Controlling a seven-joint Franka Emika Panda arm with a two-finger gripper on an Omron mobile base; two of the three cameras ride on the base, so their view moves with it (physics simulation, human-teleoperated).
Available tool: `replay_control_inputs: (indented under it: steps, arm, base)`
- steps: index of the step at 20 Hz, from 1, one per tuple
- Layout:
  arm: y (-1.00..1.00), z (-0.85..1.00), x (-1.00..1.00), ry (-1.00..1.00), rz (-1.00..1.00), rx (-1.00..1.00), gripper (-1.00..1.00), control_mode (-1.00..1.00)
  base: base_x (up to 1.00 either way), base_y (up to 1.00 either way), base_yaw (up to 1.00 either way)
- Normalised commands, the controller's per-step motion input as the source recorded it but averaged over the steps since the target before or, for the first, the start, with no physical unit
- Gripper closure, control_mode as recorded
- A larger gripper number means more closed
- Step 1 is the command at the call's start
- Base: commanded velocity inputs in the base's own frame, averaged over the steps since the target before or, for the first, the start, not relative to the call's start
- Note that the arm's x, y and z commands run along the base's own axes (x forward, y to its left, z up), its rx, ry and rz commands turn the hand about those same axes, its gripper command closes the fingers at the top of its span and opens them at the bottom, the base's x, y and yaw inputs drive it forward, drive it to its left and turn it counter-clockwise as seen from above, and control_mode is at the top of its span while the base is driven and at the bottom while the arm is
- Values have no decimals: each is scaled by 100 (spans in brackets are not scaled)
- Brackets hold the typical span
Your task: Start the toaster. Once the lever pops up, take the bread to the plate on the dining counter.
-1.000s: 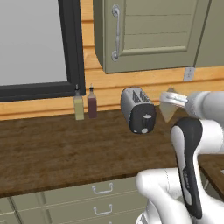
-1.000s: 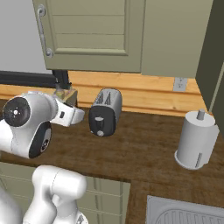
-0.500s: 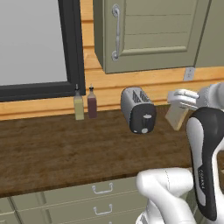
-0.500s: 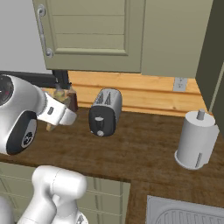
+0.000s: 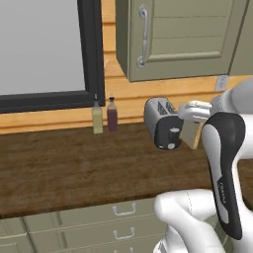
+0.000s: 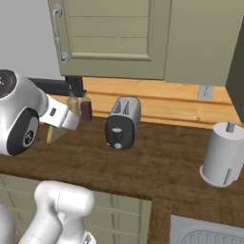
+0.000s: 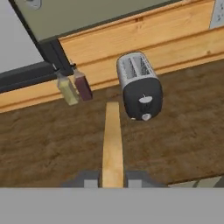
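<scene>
My gripper (image 7: 112,179) is shut on the bread (image 7: 112,140), a pale tan slice seen edge-on in the hand view. It hangs above the dark wood counter, drawn back from the toaster. The silver-grey toaster (image 7: 139,87) stands by the wall with its black knob end facing me. In the left base view the bread (image 5: 191,133) sits just right of the toaster (image 5: 163,126) under the gripper (image 5: 195,118). In the right base view the bread (image 6: 57,133) and gripper (image 6: 66,123) are well left of the toaster (image 6: 123,123). The plate and the dining counter are out of view.
Two small bottles (image 5: 98,116) (image 5: 112,114) stand at the wall left of the toaster. A paper towel roll (image 6: 224,155) stands on the right, with a sink corner (image 6: 209,233) in front of it. Olive cabinets (image 6: 119,33) hang overhead.
The gripper has pulled the bread back from the toaster toward the counter's front, and the arm has turned. The whole scene has slid slightly right, so the camera has moved.
</scene>
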Motion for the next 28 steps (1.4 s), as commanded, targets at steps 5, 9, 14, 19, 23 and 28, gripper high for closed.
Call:
replay_control_inputs:
  steps: [5, 9, 14, 19, 23, 28]
  arm:
    - [0, 0, 0, 0, 0, 0, 100, 100]
    - [0, 0, 0, 0, 0, 0, 100, 100]
    - [0, 0, 0, 0, 0, 0, 100, 100]
    - [0, 0, 0, 0, 0, 0, 100, 100]
    - [0, 0, 0, 0, 0, 0, 100, 100]
    - [0, 0, 0, 0, 0, 0, 100, 100]
  base:
    - [-25, 100, 52]
    - [-8, 100, 78]
    - [0, 100, 77]
    - [1, 98, 75]
    - [22, 88, 70]
    - [60, 66, 65]
